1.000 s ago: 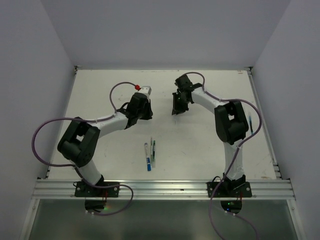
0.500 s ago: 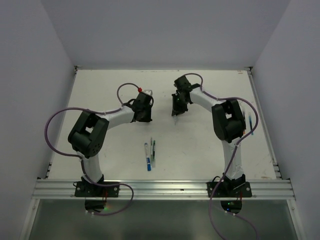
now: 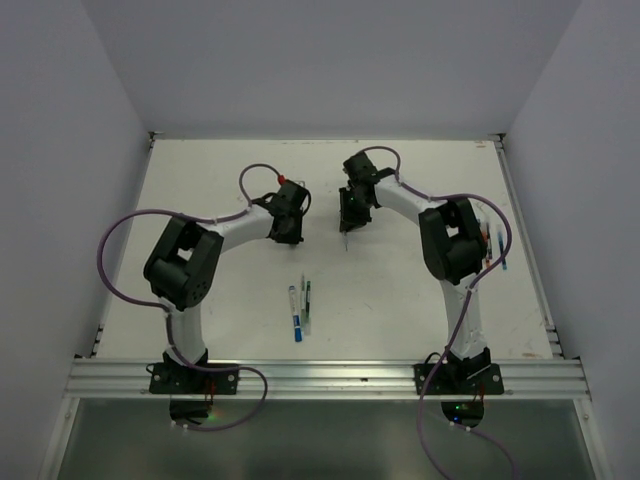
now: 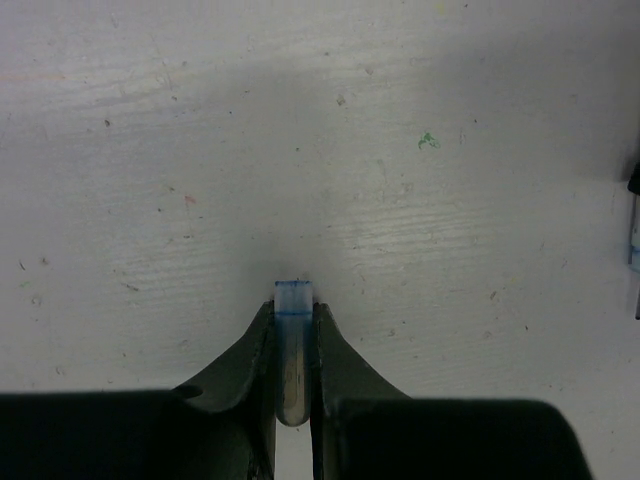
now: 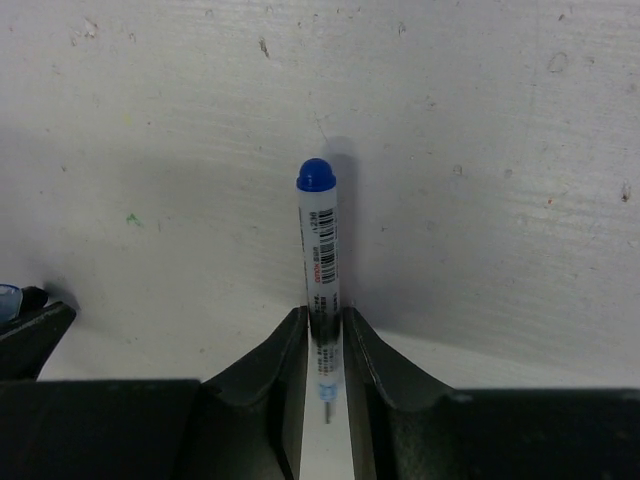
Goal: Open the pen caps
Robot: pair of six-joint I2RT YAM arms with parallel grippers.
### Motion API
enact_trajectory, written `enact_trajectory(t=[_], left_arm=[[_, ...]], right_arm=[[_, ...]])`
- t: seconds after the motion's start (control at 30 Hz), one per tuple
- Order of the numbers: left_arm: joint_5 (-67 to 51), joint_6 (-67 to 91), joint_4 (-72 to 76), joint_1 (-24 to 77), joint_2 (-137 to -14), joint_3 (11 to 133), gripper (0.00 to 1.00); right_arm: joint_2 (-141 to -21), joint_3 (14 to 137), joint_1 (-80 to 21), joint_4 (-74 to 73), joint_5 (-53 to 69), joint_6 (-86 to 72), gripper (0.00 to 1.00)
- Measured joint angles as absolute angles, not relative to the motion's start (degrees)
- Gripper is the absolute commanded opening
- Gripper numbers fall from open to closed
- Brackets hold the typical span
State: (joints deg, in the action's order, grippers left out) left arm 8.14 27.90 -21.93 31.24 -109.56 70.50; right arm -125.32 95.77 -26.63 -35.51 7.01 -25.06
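- The left pincer [image 4: 293,308] is clamped on a short clear, blue-tinted plastic pen cap [image 4: 293,350].
- The right pincer [image 5: 324,315] grips a slim white barcoded stick pen [image 5: 320,230], nib bare, so this one looks opened.
- Loose pens [image 3: 300,308] lie mid-counter, too small to tell whether they are capped; probably more remain.
- The white counter [image 3: 400,290] is scuffed, with pale grey walls [image 3: 330,60] around it.

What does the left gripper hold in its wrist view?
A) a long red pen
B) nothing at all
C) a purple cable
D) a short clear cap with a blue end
D: the left gripper is shut on a short clear pen cap whose far end is bluish.
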Motion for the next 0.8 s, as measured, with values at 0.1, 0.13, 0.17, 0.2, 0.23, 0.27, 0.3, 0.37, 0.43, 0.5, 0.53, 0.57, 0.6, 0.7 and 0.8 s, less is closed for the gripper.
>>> enact_trajectory(t=[0.1,0.13,0.17,0.2,0.23,0.27,0.3,0.37,0.43,0.5,0.53,0.57,0.6,0.7,0.8], left_arm=[[8.1,27.9,-21.9,31.2,-110.4,71.5,0.1],[8.1,27.9,-21.9,31.2,-110.7,71.9,0.1],[8.1,27.9,-21.9,31.2,-110.8,72.1,0.1],[8.1,27.9,-21.9,31.2,-111.0,72.3,0.1],[8.1,27.9,-21.9,31.2,-111.1,72.4,0.11],[8.1,27.9,-21.9,31.2,-111.2,72.5,0.12],[8.1,27.9,-21.8,31.2,-111.2,72.6,0.13],[8.1,27.9,-21.7,31.2,-111.3,72.6,0.18],[8.2,27.9,-21.5,31.2,-111.3,72.6,0.23],[8.1,27.9,-21.2,31.2,-111.4,72.6,0.26],[8.1,27.9,-21.1,31.2,-111.4,72.6,0.27],[8.1,27.9,-21.0,31.2,-111.5,72.6,0.28],[8.1,27.9,-20.9,31.2,-111.5,72.6,0.29],[8.1,27.9,-20.5,31.2,-111.5,72.6,0.32],[8.0,27.9,-20.3,31.2,-111.6,72.6,0.33]], right_arm=[[-125.3,95.8,-26.7,-35.5,7.0,-25.0,0.25],[-125.3,95.8,-26.7,-35.5,7.0,-25.0,0.25],[-125.3,95.8,-26.7,-35.5,7.0,-25.1,0.25],[-125.4,95.9,-26.7,-35.6,7.0,-25.0,0.25],[-125.4,96.0,-26.7,-35.6,7.0,-25.0,0.26],[-125.5,96.1,-26.7,-35.6,7.0,-25.0,0.26],[-125.6,96.2,-26.7,-35.6,7.0,-25.1,0.26],[-125.6,96.3,-26.7,-35.6,6.9,-25.1,0.26],[-125.6,96.3,-26.7,-35.6,7.0,-25.1,0.27],[-125.6,96.3,-26.7,-35.5,7.0,-25.1,0.27],[-125.6,96.3,-26.7,-35.5,7.0,-25.1,0.27],[-125.6,96.3,-26.7,-35.5,7.0,-25.1,0.27],[-125.6,96.3,-26.7,-35.5,7.0,-25.1,0.27],[-125.6,96.3,-26.7,-35.5,7.0,-25.2,0.27],[-125.6,96.3,-26.7,-35.5,7.0,-25.3,0.27]])
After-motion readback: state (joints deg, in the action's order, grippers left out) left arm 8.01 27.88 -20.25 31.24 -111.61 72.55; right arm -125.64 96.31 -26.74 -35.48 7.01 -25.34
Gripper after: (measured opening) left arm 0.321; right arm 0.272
